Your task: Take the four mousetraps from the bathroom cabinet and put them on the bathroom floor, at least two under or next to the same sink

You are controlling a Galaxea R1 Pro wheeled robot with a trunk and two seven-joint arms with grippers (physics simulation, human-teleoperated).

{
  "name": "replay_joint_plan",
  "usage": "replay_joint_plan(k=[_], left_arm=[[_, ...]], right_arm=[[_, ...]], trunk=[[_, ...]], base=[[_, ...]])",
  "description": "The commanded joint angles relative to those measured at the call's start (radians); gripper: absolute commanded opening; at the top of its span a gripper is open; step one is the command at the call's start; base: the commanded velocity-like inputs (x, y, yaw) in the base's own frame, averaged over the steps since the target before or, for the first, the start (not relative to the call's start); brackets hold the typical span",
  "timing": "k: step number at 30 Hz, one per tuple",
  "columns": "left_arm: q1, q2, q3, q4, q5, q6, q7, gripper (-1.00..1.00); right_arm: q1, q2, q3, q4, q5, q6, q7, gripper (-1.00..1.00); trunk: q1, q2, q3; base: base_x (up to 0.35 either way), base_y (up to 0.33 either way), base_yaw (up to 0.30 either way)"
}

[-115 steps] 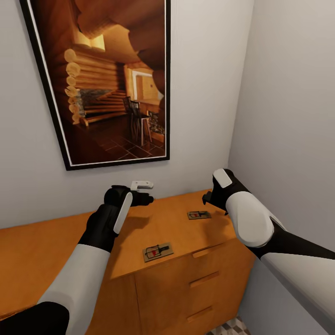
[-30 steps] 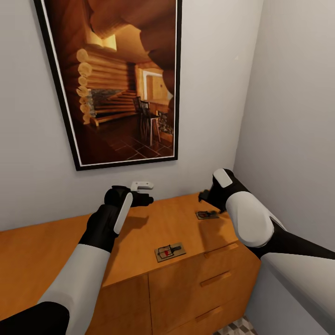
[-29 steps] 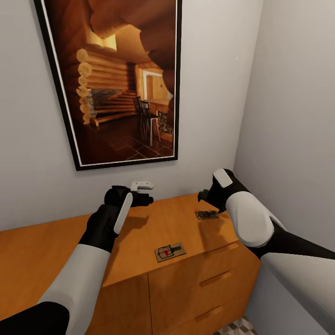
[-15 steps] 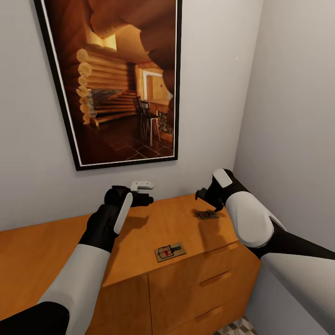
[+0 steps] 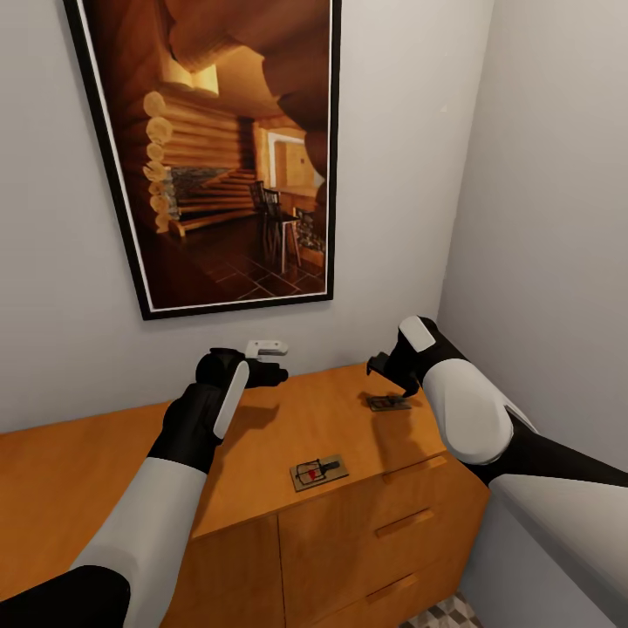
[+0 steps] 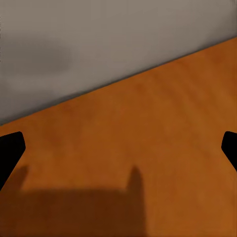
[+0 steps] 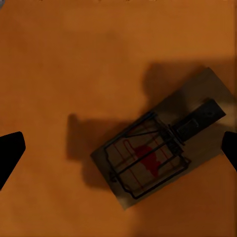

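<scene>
Right wrist view: right gripper [image 7: 118, 148] spread wide above a mousetrap [image 7: 163, 153] lying flat on the cabinet top [image 7: 59, 59].

The trap sits skewed between the two fingertips [image 7: 11, 150], untouched, its wire frame and red spot facing up. In the head view this trap [image 5: 388, 403] rests near the cabinet's back right corner, below the right gripper [image 5: 381, 364]; a second mousetrap [image 5: 318, 473] lies well apart, near the front edge above the drawers. The left gripper [image 6: 118, 148] hangs over bare wood [image 5: 70, 471], fingers likewise apart and empty. Handling estimate: a thin, rigid, light board that offers little height, so the fingers must drop almost to the wood. Grip across the two long edges of the board after rotating the wrist to match its skew. Avoid the wire parts, which give no firm hold.
</scene>
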Motion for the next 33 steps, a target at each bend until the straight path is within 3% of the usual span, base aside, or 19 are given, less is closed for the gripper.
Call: replay_joint_plan(k=[1,15,33], left_arm=[[-0.001,0.000,-0.001,-0.001,0.011,0.004,0.010,1.00],[-0.001,0.000,-0.001,0.000,0.011,0.004,0.009,1.00],[-0.001,-0.002,-0.001,0.005,0.013,0.004,0.009,1.00]], right_arm=[[0.000,0.001,0.000,-0.002,-0.011,0.001,-0.009,1.00],[0.000,0.001,-0.001,-0.004,-0.010,-0.019,-0.066,1.00],[0.000,0.001,-0.007,-0.004,-0.013,-0.030,-0.074,1.00]], trunk=[[0.000,-0.001,-0.001],[0.000,-0.001,-0.001],[0.000,-0.001,-0.001]], base=[[0.000,0.000,0.000],[0.000,0.000,0.000],[0.000,0.000,0.000]])
